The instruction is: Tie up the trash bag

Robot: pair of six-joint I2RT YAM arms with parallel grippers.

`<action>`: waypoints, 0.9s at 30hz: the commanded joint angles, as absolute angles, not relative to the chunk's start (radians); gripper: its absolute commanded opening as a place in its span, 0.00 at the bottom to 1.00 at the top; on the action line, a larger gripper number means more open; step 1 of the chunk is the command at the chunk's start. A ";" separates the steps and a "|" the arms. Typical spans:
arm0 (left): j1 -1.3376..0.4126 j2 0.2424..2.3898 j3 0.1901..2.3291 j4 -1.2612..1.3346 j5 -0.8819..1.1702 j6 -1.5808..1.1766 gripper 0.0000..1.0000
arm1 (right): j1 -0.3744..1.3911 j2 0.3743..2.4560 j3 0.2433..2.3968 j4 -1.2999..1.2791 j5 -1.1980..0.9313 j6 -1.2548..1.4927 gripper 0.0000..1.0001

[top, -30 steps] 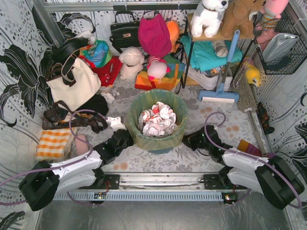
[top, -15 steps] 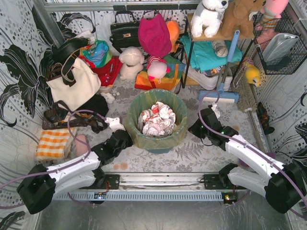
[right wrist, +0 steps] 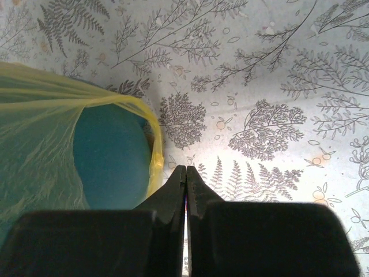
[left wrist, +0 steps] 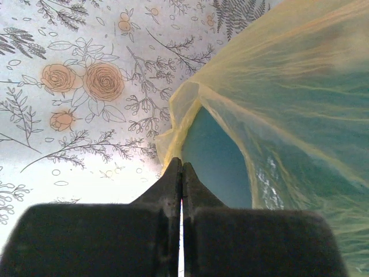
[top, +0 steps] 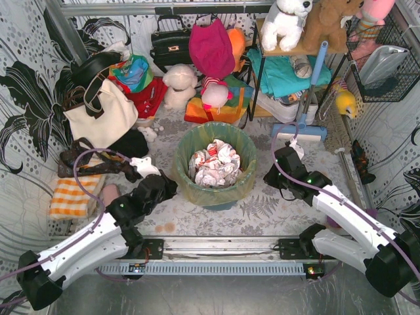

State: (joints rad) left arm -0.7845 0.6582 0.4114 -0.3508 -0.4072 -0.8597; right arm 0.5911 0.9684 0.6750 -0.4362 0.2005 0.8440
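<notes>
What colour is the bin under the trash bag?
The bin is teal; the right wrist view shows it best.

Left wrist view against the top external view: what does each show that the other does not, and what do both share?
Only the left wrist view shows the left gripper with jaws shut, its tips at the hanging hem of the trash bag; whether they pinch it cannot be told. Only the top external view shows the crumpled paper inside the bag, the right arm, a white handbag and a white plush toy. Both show the bag draped over the teal bin on the flower-print cloth.
</notes>
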 commanded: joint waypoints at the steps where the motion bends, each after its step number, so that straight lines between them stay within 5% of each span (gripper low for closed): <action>1: -0.781 0.668 0.489 -0.478 -0.406 -0.862 0.00 | 0.588 0.963 0.698 -0.432 0.146 0.833 0.00; 3: -0.781 0.690 0.504 -0.497 -0.405 -0.855 0.00 | 0.588 0.961 0.686 -0.424 0.143 0.841 0.00; 9: -0.762 0.828 0.500 -0.424 -0.305 -0.818 0.33 | 0.588 0.948 0.655 -0.405 0.128 0.854 0.00; 16: -0.718 0.994 0.487 -0.261 -0.086 -0.661 0.40 | 0.589 0.903 0.635 -0.409 0.125 0.855 0.00; 27: -0.698 1.075 0.477 -0.181 -0.063 -0.651 0.42 | 0.589 0.929 0.628 -0.399 0.095 0.847 0.00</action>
